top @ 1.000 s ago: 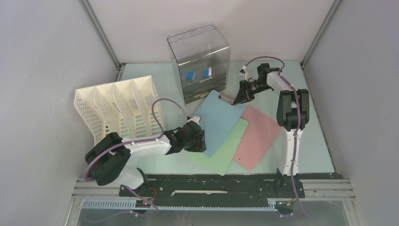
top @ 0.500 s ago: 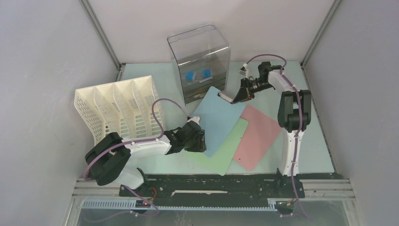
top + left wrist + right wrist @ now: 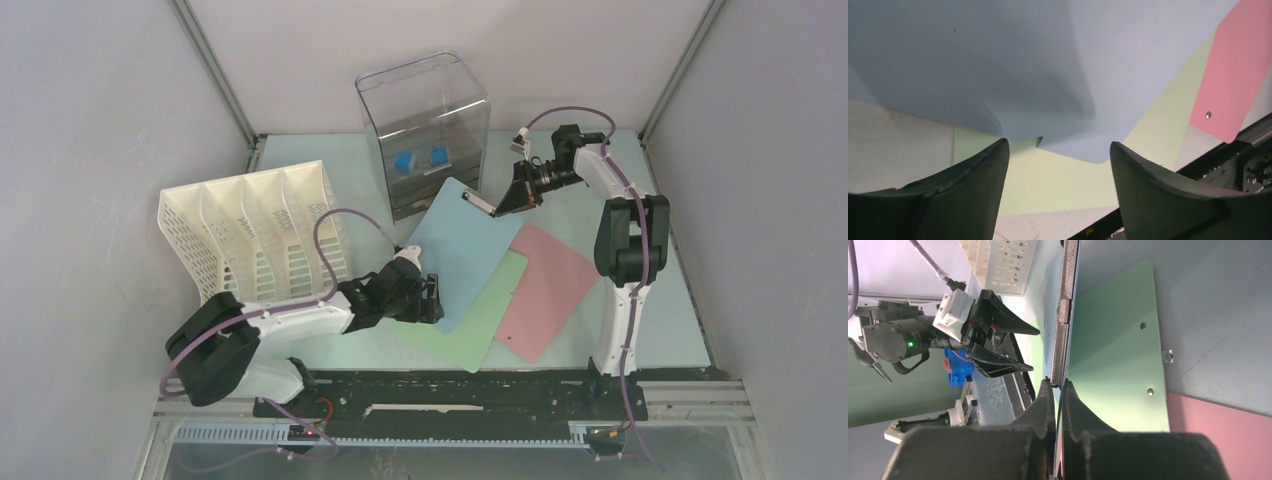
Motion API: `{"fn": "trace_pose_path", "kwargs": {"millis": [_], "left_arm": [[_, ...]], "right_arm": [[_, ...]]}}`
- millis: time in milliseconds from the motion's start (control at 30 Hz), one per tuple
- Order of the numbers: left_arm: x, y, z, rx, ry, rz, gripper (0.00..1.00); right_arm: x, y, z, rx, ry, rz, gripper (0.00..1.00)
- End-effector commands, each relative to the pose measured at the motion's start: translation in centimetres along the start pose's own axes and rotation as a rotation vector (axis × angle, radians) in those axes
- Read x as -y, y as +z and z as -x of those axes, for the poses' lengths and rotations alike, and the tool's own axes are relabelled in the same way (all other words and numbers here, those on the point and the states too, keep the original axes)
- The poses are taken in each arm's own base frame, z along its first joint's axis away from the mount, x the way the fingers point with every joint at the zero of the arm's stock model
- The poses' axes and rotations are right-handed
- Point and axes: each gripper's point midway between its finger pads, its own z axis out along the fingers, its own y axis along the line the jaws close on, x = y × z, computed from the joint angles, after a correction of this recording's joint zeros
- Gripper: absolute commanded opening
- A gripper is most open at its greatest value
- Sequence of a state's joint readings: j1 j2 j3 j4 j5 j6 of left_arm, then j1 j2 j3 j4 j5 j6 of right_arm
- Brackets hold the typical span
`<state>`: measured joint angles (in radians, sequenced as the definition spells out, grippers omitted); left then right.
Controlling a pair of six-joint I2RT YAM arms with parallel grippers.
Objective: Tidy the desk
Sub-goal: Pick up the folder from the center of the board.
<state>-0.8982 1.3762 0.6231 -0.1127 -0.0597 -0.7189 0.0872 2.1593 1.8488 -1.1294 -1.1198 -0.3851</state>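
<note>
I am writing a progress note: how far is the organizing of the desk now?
Done: nothing visible; the white file rack looks empty. In hand: the right gripper is shut on the far edge of the blue board; the left gripper stands open at its near corner. Left: the blue board, green board and pink board lie overlapping on the desk, none filed.

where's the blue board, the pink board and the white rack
blue board [image 3: 458,255]: top view, its middle
pink board [image 3: 548,290]: top view, its middle
white rack [image 3: 250,225]: top view, a middle divider
</note>
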Motion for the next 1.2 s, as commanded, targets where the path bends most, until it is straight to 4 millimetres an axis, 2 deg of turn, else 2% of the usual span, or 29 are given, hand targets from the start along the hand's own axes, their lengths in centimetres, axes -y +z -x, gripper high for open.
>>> {"fn": "trace_pose_path", "kwargs": {"millis": [0, 200, 267, 433, 533, 633, 733, 833, 1067, 1167], "left_arm": [[1.4, -2.3, 2.5, 0.119, 0.042, -0.083, 0.83], [3.1, -7.5, 5.7, 0.294, 0.181, -0.204, 1.0], [3.4, -10.2, 7.5, 0.4, 0.22, -0.246, 1.0], [3.6, -15.6, 11.2, 0.631, 0.23, -0.328, 1.0], [4.7, -18.8, 13.6, 0.768, 0.227, -0.43, 1.0], [5.9, -20.8, 15.2, 0.84, 0.218, -0.514, 1.0], [7.6, -22.0, 16.4, 0.807, 0.169, -0.681, 1.0], [8.8, -21.9, 17.5, 0.746, 0.156, -0.793, 1.0], [10.0, -19.8, 19.2, 0.691, 0.291, -0.803, 1.0], [9.3, -18.4, 19.8, 0.692, 0.361, -0.743, 1.0]], "right_arm": [[-3.6, -1.9, 1.3, 0.05, -0.134, 0.0, 0.0], [-5.8, -3.5, 1.3, 0.069, -0.205, -0.007, 0.0], [-7.0, -4.1, 1.2, 0.076, -0.239, -0.011, 0.0], [-10.4, -5.6, 0.7, 0.103, -0.321, -0.027, 0.0], [-12.2, -6.4, 0.0, 0.111, -0.357, -0.052, 0.0], [-13.7, -6.9, -0.8, 0.117, -0.384, -0.067, 0.0], [-15.0, -7.4, -1.8, 0.133, -0.423, -0.078, 0.0], [-16.1, -7.9, -2.7, 0.152, -0.462, -0.089, 0.0], [-17.7, -8.4, -4.1, 0.17, -0.528, -0.09, 0.0], [-18.3, -8.3, -4.5, 0.166, -0.545, -0.076, 0.0]]}}
